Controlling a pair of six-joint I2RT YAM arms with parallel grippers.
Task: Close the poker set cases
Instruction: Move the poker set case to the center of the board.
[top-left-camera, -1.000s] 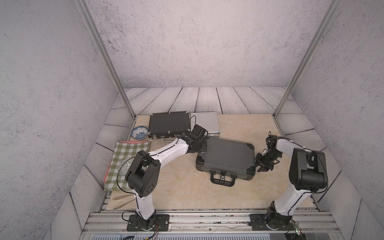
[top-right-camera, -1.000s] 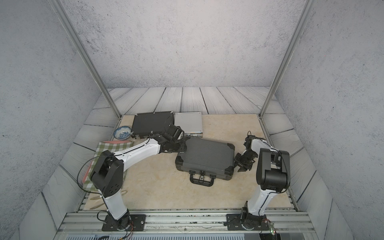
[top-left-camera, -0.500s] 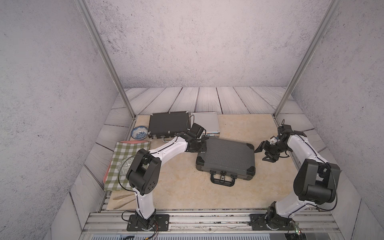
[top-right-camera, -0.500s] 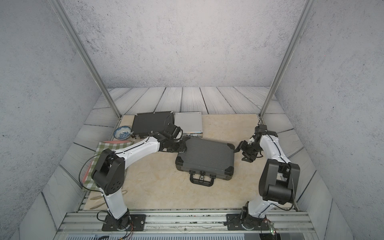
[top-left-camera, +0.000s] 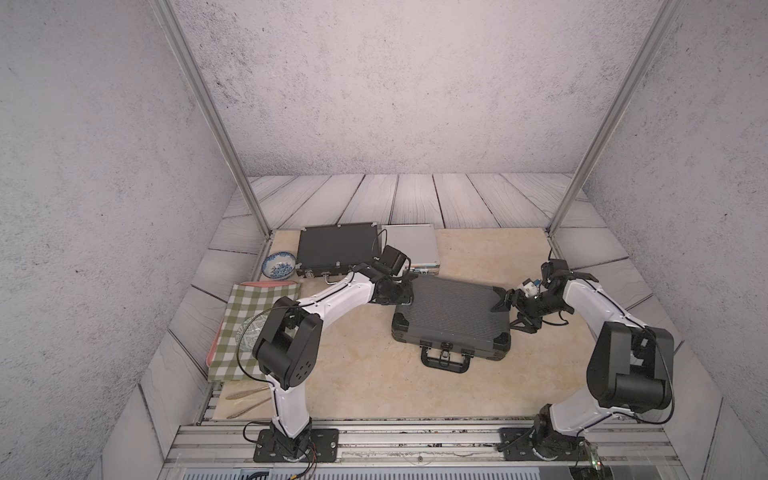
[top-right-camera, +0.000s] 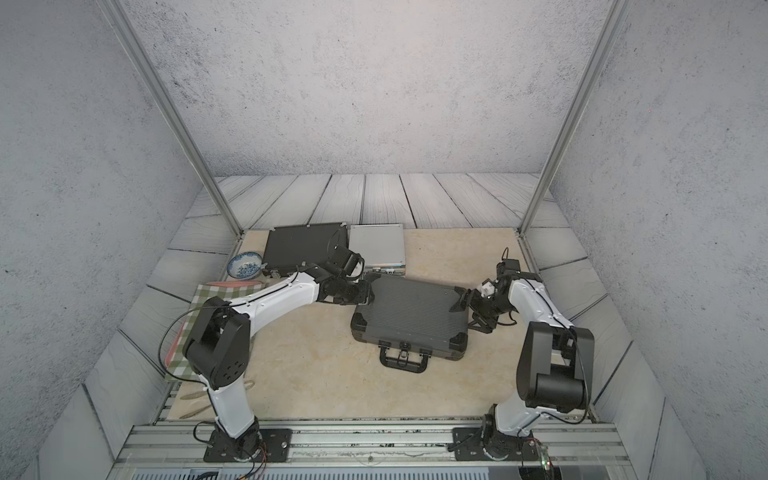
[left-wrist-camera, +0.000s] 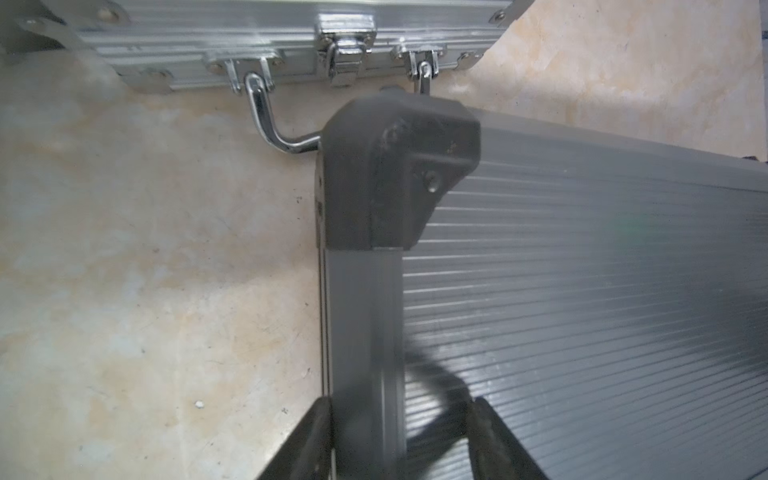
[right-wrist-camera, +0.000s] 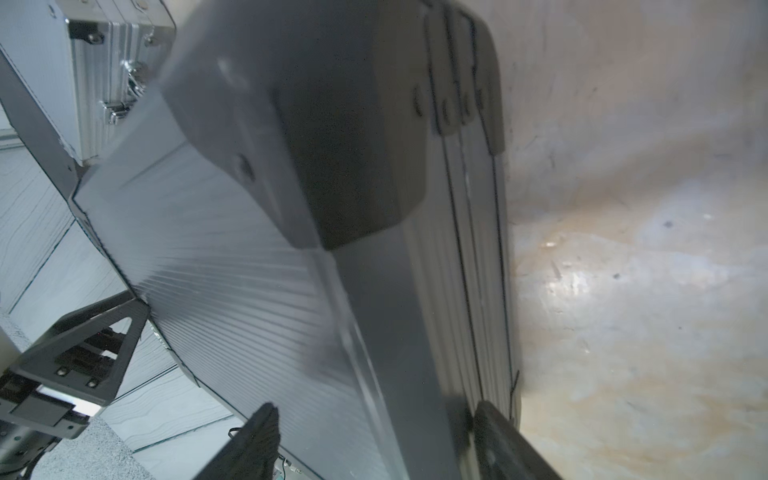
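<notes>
The ribbed dark-grey case (top-left-camera: 453, 316) (top-right-camera: 409, 316) lies shut in the middle, with its handle toward the front. Behind it the black flat case (top-left-camera: 336, 249) and the silver case (top-left-camera: 409, 249) lie side by side with their lids down. My left gripper (top-left-camera: 409, 293) (left-wrist-camera: 399, 403) is open and straddles the grey case's left edge near the far corner. One finger rests against the side wall and the other hangs over the lid. My right gripper (top-left-camera: 505, 318) (right-wrist-camera: 374, 407) is open and straddles the grey case's (right-wrist-camera: 232, 257) right edge.
A blue-and-white bowl (top-left-camera: 279, 266) sits left of the black case. A green checked cloth (top-left-camera: 257, 328) lies over a tray at the left, with two utensils (top-left-camera: 247, 401) in front of it. Metal frame posts (top-left-camera: 249, 199) (top-left-camera: 565, 199) stand at the back corners.
My right gripper opened wider, swung away from the grey case's right side, then came back over its right edge. The left gripper barely moved.
</notes>
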